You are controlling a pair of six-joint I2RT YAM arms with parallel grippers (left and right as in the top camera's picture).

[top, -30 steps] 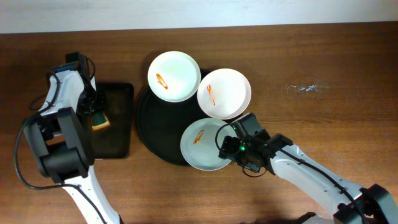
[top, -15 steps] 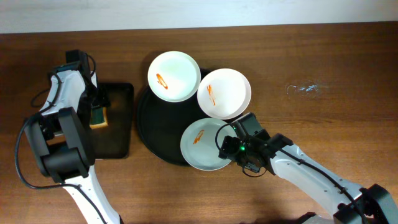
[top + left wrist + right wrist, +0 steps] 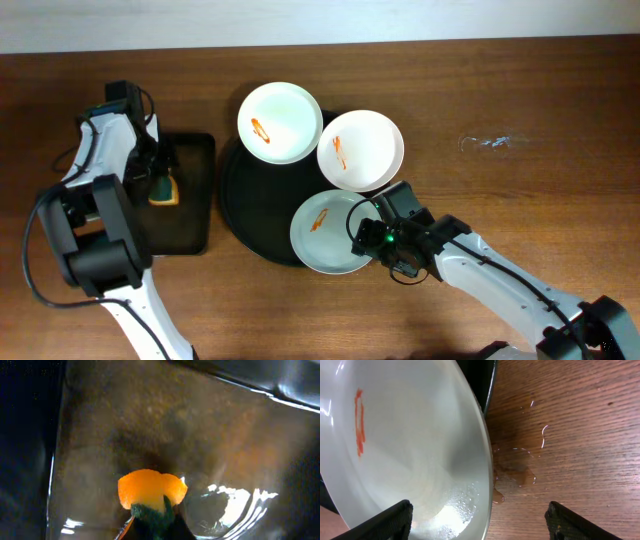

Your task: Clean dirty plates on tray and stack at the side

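while the left gripper (image 3: 158, 186) hangs over the rectangular tray (image 3: 190, 228) toward the bench's left edge, clenched on the orange sponge (image 3: 150, 490), the right gripper (image 3: 372, 223) has its jaws released, straddling the near plate (image 3: 322, 238) at its rim. that plate overhangs the round tray (image 3: 255, 205) toward the near edge — the two other smeared plates (image 3: 280, 122) (image 3: 361, 150) lap its far side.

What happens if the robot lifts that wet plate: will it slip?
Probably slippery: water droplets sit inside the plate, and a puddle lies beside it. It looks hard, so likely stiff. It overhangs the tray, so it might tip.
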